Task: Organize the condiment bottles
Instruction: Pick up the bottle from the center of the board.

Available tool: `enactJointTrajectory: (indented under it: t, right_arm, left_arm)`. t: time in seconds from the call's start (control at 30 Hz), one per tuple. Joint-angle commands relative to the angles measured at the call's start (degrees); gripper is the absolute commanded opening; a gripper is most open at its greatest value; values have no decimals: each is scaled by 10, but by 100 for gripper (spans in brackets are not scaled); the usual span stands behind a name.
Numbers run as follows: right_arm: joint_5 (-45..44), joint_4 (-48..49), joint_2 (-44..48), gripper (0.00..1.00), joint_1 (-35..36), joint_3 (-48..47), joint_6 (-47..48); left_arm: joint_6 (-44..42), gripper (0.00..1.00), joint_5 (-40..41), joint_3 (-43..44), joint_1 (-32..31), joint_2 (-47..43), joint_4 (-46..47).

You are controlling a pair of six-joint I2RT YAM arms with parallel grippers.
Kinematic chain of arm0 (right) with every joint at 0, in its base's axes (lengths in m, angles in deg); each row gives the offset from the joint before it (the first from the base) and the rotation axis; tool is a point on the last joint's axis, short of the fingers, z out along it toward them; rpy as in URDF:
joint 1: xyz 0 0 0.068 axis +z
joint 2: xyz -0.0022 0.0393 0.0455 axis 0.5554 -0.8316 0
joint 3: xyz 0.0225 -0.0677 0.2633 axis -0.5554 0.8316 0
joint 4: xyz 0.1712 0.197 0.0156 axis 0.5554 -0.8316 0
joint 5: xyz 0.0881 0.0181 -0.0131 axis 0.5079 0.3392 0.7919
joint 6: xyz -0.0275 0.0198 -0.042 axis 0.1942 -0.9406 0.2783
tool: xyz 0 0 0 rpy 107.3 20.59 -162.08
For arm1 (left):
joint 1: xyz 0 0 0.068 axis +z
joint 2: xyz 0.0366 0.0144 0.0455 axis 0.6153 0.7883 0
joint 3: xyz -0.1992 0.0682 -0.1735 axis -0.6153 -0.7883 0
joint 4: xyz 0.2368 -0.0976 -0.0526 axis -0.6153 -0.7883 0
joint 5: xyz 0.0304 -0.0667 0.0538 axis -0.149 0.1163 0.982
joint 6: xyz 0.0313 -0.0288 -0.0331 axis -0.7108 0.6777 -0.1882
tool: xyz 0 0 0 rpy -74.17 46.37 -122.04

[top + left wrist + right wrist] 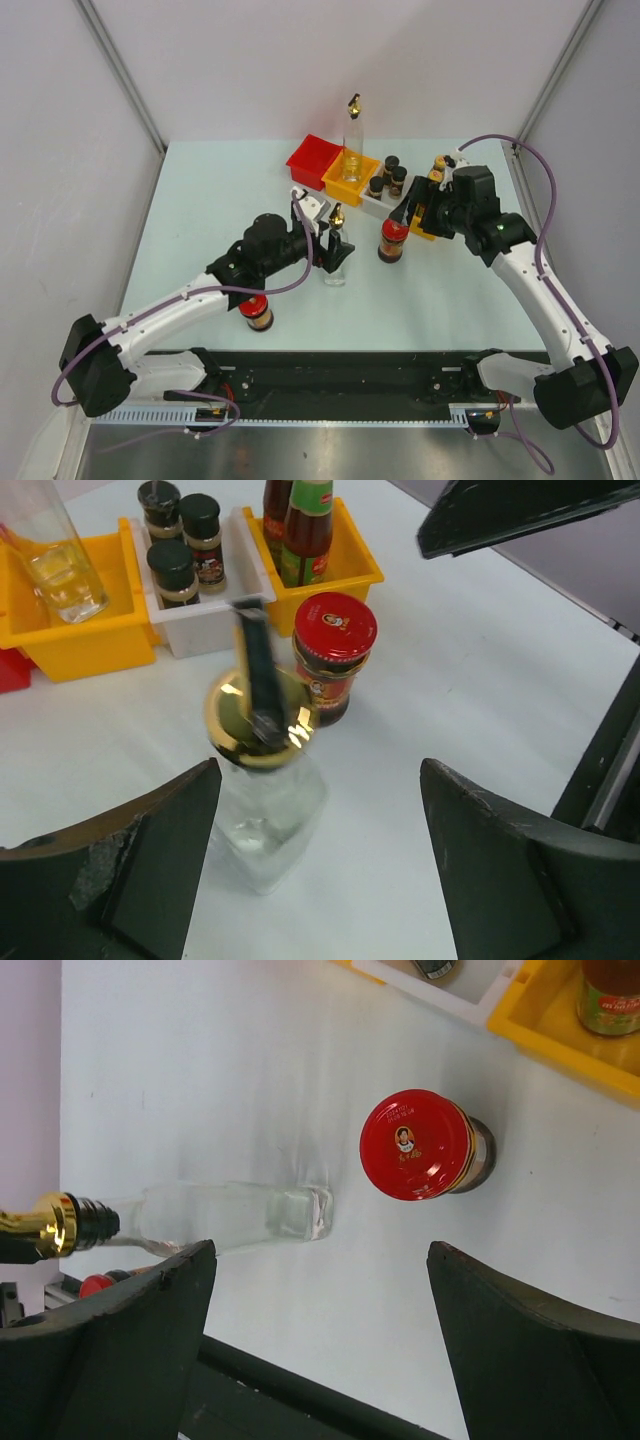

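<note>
Glass bottle [334, 272] left of jar [393, 243], bins [305, 160] behind both

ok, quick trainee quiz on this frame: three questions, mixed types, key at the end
1. How many red-lidded jars stand on the table, outside any bin?
2. True or false: the left end effector is open, with one finger on either side of the clear bottle that stands on the table.
3. Which bin holds the black-capped shakers? A red bin, B white bin, C orange bin.
Key: 1 two; 2 true; 3 B.
</note>
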Motion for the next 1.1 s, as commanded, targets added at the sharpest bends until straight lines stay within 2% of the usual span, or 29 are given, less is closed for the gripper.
enactJointTrajectory:
  t: [0.0, 0.17, 0.4, 0.77, 0.93, 1.07]
  right_arm:
    - [-9, 13, 24, 92, -4, -3, -8]
    - [-15, 8, 31, 92, -7, -4, -6]
    - [-22, 4, 39, 92, -12, -4, -4]
    - [-24, -1, 37, 91, -15, -4, -2]
    - [-25, -2, 39, 91, -17, -4, -1]
    - [-24, -1, 39, 92, -19, -4, -1]
  left_arm:
    - [25, 83, 40, 6, -3, 17, 44]
    - [29, 75, 74, 11, -3, 33, 57]
    - [32, 63, 73, 13, -3, 47, 63]
    - [37, 49, 68, -2, -3, 51, 104]
    - [37, 32, 63, 1, -3, 58, 108]
    - [39, 30, 61, 3, -3, 62, 108]
